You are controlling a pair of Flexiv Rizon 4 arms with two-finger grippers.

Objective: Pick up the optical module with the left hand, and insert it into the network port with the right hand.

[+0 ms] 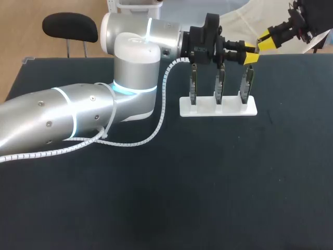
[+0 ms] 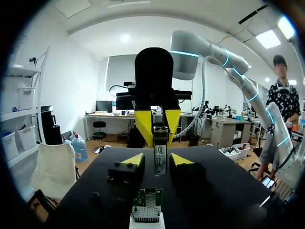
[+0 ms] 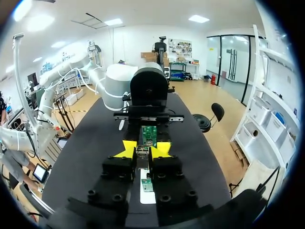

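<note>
The black table (image 1: 208, 198) carries little beyond a white stand (image 1: 218, 108) near its far edge, somewhat toward the right side. Three upright network port boards (image 1: 220, 83) stand in a row on it. The silver left arm (image 1: 62, 120) comes in from the near left corner and stretches toward the far edge. The right arm (image 2: 209, 47) comes in at the far right corner. The two meet tip to tip above the stand's right end. The left gripper (image 1: 251, 53) is released, its yellow tips standing apart on either side of the optical module (image 2: 160, 160) without touching it. The right gripper (image 3: 144, 149) is clenched on the module's far end, holding it above the nearest board.
</note>
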